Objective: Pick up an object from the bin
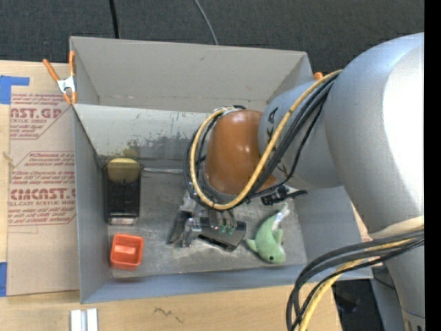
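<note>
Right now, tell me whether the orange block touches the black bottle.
Apart. The camera view shows bare bin floor between orange block and black bottle.

A green plush fish (267, 241) lies near the bin's (186, 74) front right corner. An orange block (126, 249) sits in the front left corner. A black box (122, 197) lies along the left wall.

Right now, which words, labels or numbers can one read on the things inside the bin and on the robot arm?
"KA" (uncertain, the cables cover the rest): dark letters on the arm's grey shell.
Nothing readable on the black box, the orange piece or the green plush toy.
</note>
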`<state>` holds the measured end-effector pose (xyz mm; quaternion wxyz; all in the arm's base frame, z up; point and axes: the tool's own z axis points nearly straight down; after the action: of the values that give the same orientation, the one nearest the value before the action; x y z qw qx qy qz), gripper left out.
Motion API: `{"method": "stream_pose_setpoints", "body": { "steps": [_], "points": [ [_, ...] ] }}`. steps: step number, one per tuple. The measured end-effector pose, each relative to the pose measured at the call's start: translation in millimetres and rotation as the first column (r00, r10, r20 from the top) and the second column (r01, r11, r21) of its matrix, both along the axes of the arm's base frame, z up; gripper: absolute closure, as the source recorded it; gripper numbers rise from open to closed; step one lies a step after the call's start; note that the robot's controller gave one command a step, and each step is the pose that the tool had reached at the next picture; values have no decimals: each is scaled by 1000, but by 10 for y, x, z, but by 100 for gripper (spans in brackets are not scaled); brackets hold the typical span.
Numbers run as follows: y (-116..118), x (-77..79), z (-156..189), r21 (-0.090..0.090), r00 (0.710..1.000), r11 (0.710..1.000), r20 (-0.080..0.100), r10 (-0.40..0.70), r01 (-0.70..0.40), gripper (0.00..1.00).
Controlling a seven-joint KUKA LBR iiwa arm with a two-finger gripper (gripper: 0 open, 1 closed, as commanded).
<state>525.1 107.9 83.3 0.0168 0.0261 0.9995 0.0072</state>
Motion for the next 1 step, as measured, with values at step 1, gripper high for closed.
{"method": "stream_pose_setpoints", "body": {
  "steps": [1],
  "points": [
    [-24, -54, 126, -12, 999, 1000, -33, 2, -2, 100]
  ]
}}
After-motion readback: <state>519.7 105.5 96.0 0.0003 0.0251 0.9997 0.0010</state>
